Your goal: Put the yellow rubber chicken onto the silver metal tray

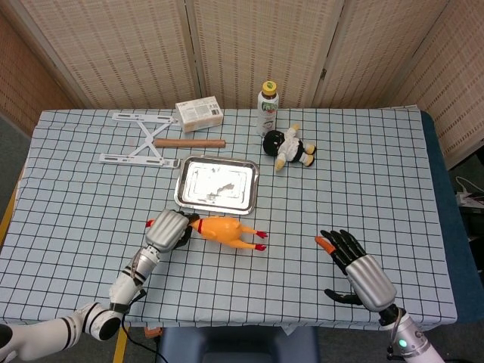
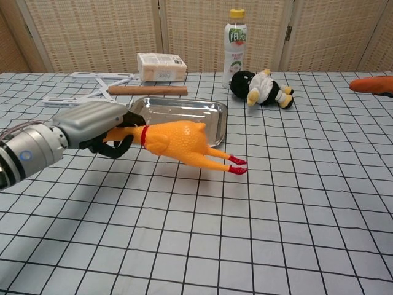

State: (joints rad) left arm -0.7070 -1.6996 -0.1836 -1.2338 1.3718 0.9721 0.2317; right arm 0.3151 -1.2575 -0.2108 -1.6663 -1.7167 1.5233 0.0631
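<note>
My left hand (image 1: 169,229) grips the yellow rubber chicken (image 1: 225,230) by its head, just near of the silver metal tray (image 1: 217,184); my right hand (image 1: 358,268) hangs open, far right.

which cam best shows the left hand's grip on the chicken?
Chest view: the left hand shows side-on, gripping the chicken at the neck end. Head view shows only the hand's back, hiding the fingers.

chicken (image 2: 178,141): yellow, red feet | tray (image 1: 217,184): silver | tablecloth (image 1: 363,174): black-gridded pale blue
</note>
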